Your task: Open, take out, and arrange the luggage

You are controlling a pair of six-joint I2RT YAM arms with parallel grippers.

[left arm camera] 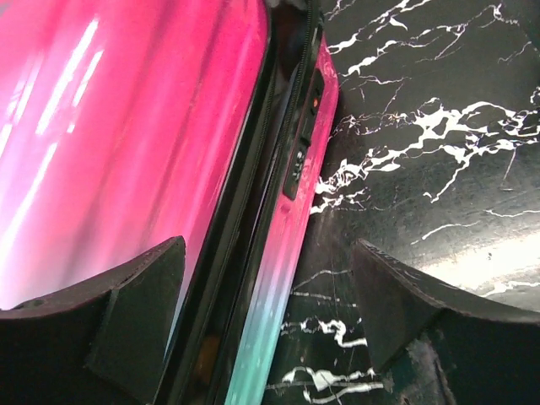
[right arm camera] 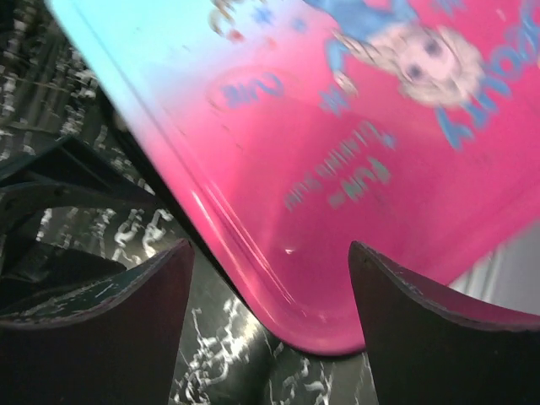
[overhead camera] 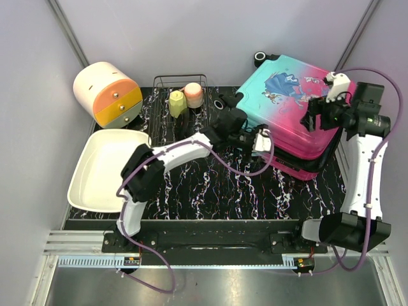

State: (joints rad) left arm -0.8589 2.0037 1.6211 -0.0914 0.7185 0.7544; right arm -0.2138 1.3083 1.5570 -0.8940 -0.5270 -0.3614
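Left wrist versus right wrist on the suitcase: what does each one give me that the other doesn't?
Left wrist only: the luggage from the side, with the dark seam between its shells and the lock. Right wrist only: the cartoon girl print on the lid, and the lid's rounded corner. Both: pink shell, marbled black table, and that camera's own jaws standing open.

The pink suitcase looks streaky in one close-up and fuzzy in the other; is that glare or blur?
Left wrist view: white glare streaks on the glossy pink-and-teal hard-shell suitcase; right wrist view: its cartoon print is blurred; top external view: sharp, evenly lit.
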